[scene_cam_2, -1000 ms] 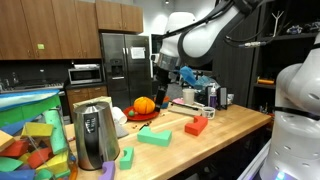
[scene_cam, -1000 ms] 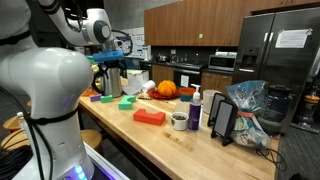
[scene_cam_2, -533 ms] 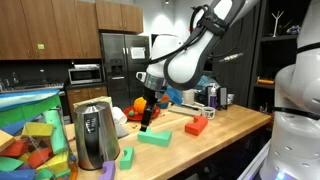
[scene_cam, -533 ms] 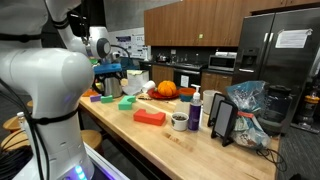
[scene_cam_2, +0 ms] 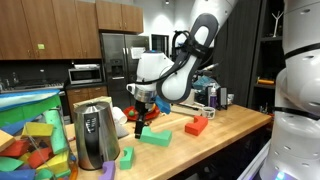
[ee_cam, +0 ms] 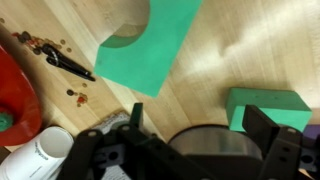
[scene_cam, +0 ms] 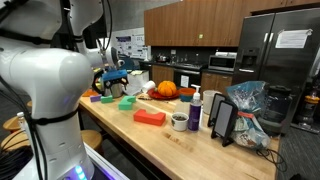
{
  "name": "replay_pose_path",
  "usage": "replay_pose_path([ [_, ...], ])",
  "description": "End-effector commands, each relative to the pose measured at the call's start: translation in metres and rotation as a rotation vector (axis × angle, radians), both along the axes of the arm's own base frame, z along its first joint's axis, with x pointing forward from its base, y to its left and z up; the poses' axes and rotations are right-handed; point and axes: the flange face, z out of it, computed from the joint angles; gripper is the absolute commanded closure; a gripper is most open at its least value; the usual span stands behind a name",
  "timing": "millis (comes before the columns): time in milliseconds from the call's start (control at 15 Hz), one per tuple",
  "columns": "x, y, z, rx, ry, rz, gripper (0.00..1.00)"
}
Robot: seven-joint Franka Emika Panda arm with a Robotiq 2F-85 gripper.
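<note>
My gripper (ee_cam: 200, 115) is open, its two dark fingers spread wide over the wooden counter. A round steel kettle (ee_cam: 205, 140) lies below and between them in the wrist view, not gripped. Just beyond the fingers lie a large green block (ee_cam: 150, 40) with a curved cut-out and a small green block (ee_cam: 268, 106). In both exterior views the gripper (scene_cam_2: 141, 122) (scene_cam: 113, 79) hangs low, close to the kettle (scene_cam_2: 95, 135) (scene_cam: 108, 90) and above the green block (scene_cam_2: 153, 137).
A red block (scene_cam_2: 196, 126) (scene_cam: 149, 117), an orange pumpkin (scene_cam_2: 145, 104) (scene_cam: 166, 89) on a red plate (ee_cam: 14, 95), a white cup (ee_cam: 45, 155), bottles (scene_cam: 195, 108) and a bag (scene_cam: 248, 110) sit on the counter. Coloured foam blocks (scene_cam_2: 35, 140) are piled beside the kettle.
The arm has swung down and toward the kettle end of the counter, bringing the gripper from high up to just above the blocks. The objects have not moved.
</note>
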Motion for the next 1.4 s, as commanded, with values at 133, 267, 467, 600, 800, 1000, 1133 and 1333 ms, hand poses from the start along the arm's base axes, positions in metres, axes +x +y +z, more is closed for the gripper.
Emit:
replay_pose_path([
  [133,0.027,-0.008,-0.021,-0.051,-0.019,-0.036,0.0],
  [267,0.03,-0.007,-0.028,-0.054,-0.017,-0.041,0.0],
  [467,0.033,-0.004,-0.034,-0.074,-0.028,-0.033,0.0],
  [600,0.035,-0.003,-0.036,-0.086,-0.038,-0.026,0.0],
  [800,0.04,-0.004,-0.038,-0.111,-0.057,-0.018,0.0],
  [1000,0.044,-0.009,-0.039,-0.126,-0.072,-0.019,0.0],
  [1133,0.046,-0.013,-0.04,-0.136,-0.079,-0.019,0.0],
  [1333,0.05,-0.018,-0.042,-0.145,-0.086,-0.022,0.0],
])
